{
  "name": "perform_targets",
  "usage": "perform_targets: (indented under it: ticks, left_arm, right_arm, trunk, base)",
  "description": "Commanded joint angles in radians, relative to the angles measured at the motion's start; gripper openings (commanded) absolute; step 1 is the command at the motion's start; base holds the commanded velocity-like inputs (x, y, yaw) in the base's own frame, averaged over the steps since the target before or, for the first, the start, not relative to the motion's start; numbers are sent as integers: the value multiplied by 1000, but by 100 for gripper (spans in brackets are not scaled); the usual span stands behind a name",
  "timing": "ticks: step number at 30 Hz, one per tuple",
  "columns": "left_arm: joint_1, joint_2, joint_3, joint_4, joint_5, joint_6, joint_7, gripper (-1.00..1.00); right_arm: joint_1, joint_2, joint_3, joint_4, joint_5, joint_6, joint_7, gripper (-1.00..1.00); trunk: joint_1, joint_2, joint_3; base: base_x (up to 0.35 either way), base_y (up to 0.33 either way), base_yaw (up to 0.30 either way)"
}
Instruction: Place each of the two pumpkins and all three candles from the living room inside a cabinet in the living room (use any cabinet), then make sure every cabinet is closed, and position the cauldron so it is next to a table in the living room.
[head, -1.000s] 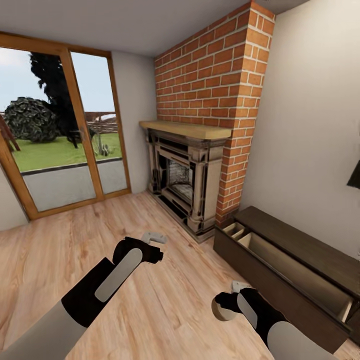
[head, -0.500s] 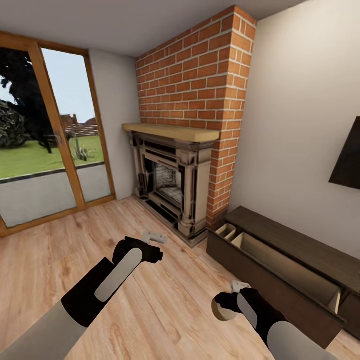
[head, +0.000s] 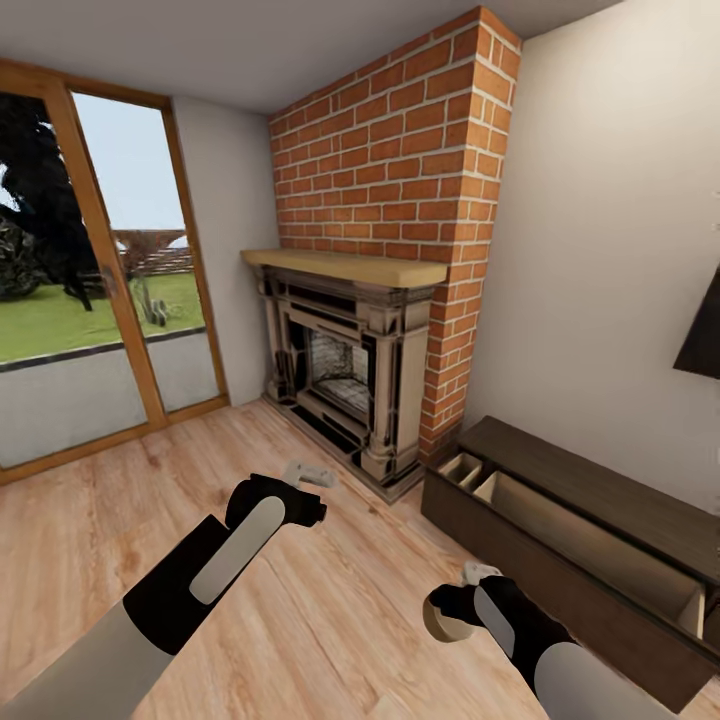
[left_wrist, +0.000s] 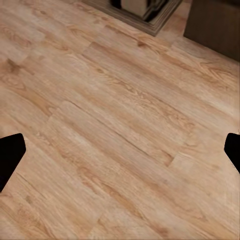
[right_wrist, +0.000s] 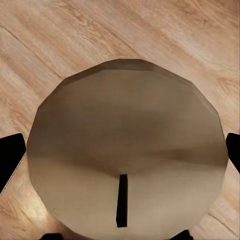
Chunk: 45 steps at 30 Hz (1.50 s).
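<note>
Wood floor beside open cabinet; right gripper pinching 1 candle, left gripper spread.

One candle, end-on with a dark wick. One cabinet at four o'clock, one drawer open. One fireplace at twelve. Two grippers.

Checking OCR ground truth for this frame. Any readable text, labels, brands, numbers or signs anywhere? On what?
None: no words, labels, brands, numbers or signs in any view.
The brick chimney, fireplace mantel, dark cabinet with its open drawer, and wood floor all render plain.
The candle held in the right gripper shows a bare top with a wick, no marking.
</note>
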Motion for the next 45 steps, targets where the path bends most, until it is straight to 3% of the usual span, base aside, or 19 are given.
perform_targets:
  ticks: [1, 20, 45]
  left_arm:
    - [-1, 1, -2, -1, 8, 2, 11, 100]
    - [-1, 0, -13, -1, 9, 2, 12, 100]
    - [-1, 1, -13, -1, 9, 2, 13, 100]
  right_arm:
    - [-1, -1, 7, -1, -7, 4, -5, -100]
    - [-1, -3, 6, -1, -7, 4, 7, -100]
    - [-1, -4, 4, -1, -7, 4, 7, -100]
  trunk:
    - [1, -2, -1]
    - [1, -2, 20]
    - [1, -2, 48]
  base:
    - [235, -96, -183]
    - [234, -174, -201]
    - [227, 202, -225]
